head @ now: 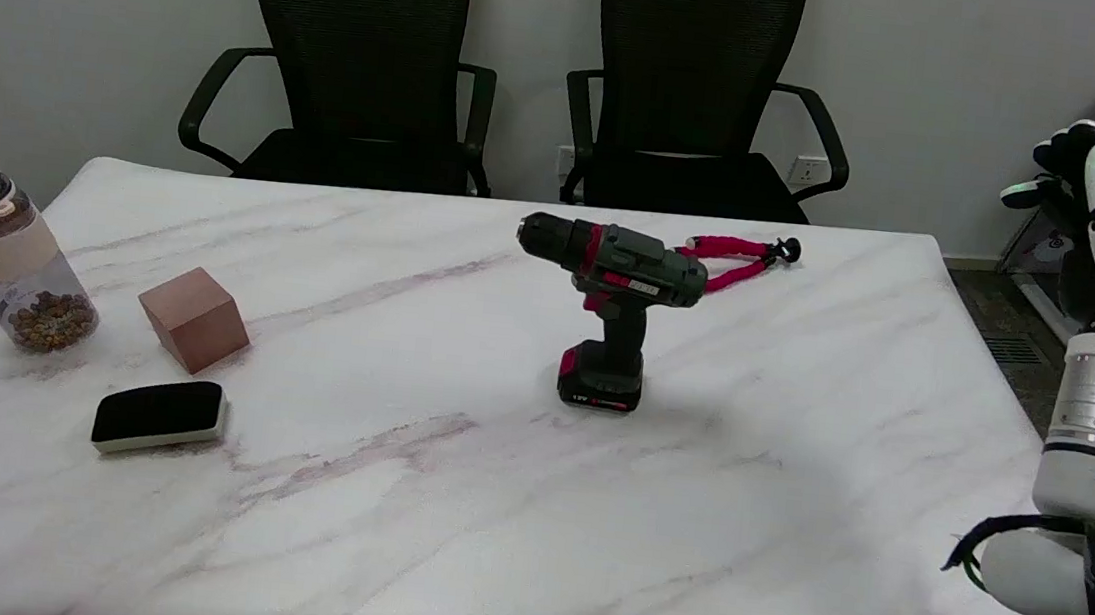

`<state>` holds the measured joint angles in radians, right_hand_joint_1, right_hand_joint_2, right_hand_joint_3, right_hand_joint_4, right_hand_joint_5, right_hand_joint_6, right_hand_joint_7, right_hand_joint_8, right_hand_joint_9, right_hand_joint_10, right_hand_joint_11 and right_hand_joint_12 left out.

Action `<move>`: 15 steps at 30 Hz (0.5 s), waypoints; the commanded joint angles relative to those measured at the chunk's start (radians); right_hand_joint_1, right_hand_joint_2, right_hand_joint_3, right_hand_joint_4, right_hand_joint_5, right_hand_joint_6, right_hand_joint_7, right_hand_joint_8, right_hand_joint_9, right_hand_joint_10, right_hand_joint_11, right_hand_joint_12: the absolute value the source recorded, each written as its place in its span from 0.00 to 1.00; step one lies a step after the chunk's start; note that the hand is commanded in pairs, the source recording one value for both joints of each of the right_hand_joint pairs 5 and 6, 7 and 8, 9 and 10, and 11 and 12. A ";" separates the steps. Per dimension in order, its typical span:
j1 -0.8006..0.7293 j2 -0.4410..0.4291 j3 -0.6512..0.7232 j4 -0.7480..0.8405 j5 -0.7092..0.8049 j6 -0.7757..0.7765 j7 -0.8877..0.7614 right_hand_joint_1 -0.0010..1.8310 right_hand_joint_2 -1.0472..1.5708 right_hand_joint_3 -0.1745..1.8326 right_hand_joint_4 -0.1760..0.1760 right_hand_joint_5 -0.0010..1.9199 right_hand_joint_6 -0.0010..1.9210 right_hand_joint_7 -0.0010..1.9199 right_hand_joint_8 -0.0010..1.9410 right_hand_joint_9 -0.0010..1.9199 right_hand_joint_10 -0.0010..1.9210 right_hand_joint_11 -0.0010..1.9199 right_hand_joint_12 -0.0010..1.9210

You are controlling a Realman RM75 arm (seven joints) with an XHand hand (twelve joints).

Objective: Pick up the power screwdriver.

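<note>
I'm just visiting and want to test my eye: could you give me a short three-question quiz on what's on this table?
1. True or false: the screwdriver lies flat on its side.
2. Which thing is nearest the screwdriver? A) jar B) red tripod C) eraser
3. Fill in: the brown cube stands between the jar and the ____.

Key
1. False: it stands upright on its battery base, nose pointing to the picture's left.
2. B: the tripod lies just behind its rear end.
3. Eraser, which lies in front of the cube.

The right hand is up in the air at the far right, off the table.
</note>
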<state>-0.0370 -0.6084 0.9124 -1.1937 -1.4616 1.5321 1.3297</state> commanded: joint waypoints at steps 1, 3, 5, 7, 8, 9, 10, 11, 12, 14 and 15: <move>-0.080 0.016 -0.027 0.099 -0.143 0.021 0.253 0.42 0.64 0.45 0.00 0.39 0.39 0.39 0.39 0.38 0.38 0.57 0.56; -0.080 0.016 -0.027 0.097 -0.144 0.020 0.249 0.42 0.64 0.45 0.00 0.39 0.39 0.39 0.39 0.38 0.38 0.57 0.57; -0.080 0.016 -0.027 0.103 -0.144 0.020 0.253 0.42 0.65 0.45 0.00 0.39 0.39 0.39 0.39 0.38 0.38 0.57 0.57; -0.084 0.019 -0.027 0.107 -0.144 0.020 0.253 0.42 0.64 0.44 0.00 0.39 0.39 0.39 0.39 0.38 0.38 0.57 0.57; -0.095 0.023 -0.022 0.109 -0.144 0.020 0.253 0.43 0.64 0.44 0.00 0.39 0.39 0.39 0.39 0.38 0.38 0.57 0.57; -0.101 0.028 -0.020 0.109 -0.144 0.020 0.253 0.44 0.64 0.43 0.00 0.39 0.39 0.39 0.39 0.38 0.38 0.57 0.57; -0.110 0.036 -0.020 0.111 -0.144 0.016 0.253 0.44 0.63 0.43 0.00 0.39 0.39 0.39 0.39 0.38 0.38 0.58 0.57; -0.113 0.042 -0.022 0.115 -0.144 0.012 0.253 0.45 0.62 0.44 0.00 0.39 0.39 0.39 0.39 0.38 0.38 0.58 0.58; -0.113 0.044 -0.025 0.118 -0.144 0.007 0.253 0.45 0.61 0.44 0.00 0.39 0.39 0.39 0.38 0.38 0.38 0.58 0.58; -0.115 0.045 -0.030 0.137 -0.163 -0.019 0.253 0.46 0.60 0.45 0.00 0.38 0.38 0.38 0.38 0.37 0.37 0.57 0.57; -0.115 0.045 -0.030 0.142 -0.172 -0.029 0.253 0.46 0.59 0.45 0.00 0.38 0.38 0.38 0.37 0.37 0.37 0.57 0.57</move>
<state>-0.1005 -0.5911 0.8950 -1.1204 -1.5621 1.5464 1.5048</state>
